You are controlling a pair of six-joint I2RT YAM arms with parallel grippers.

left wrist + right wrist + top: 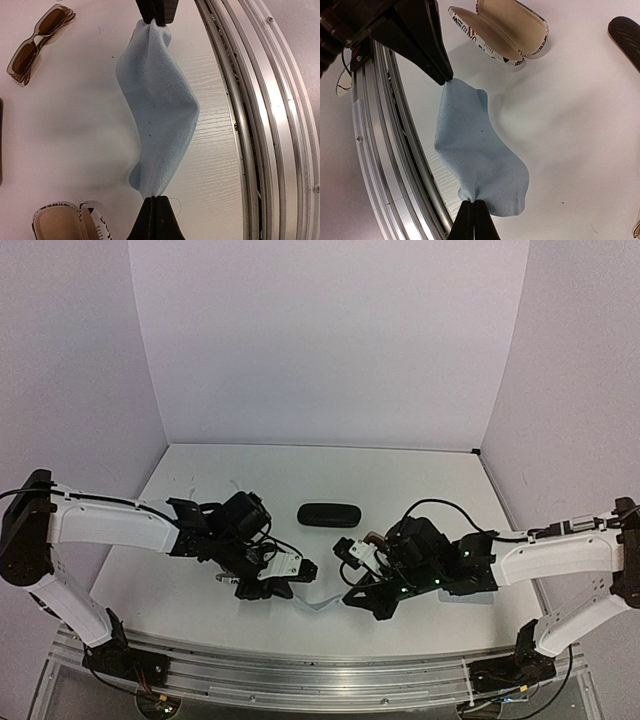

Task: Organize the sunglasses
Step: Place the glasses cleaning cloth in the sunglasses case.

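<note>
Peering down from the left wrist: gripping the near end of a light-blue cloth point(157, 115) with the left claw point(153, 200), tips pressed shut on the fabric; pinching the opposite end with the right claw point(156, 21), likewise closed. Sagging loosely between the two over the white worktop point(75, 125). Lying flat at upper left, well apart from the cloth, brown-framed sunglasses point(40, 42). At lower left, an open striped case point(60, 220), tan lining up. Along the right, a metal rail point(265, 125).

From the right wrist: same cloth strung between both clamped claws beside the rail, open case beyond, black case point(625, 30) at top right.

From above: both arms meeting low near the front edge, black case just beyond, a brown sliver of sunglasses beside the right wrist.
</note>
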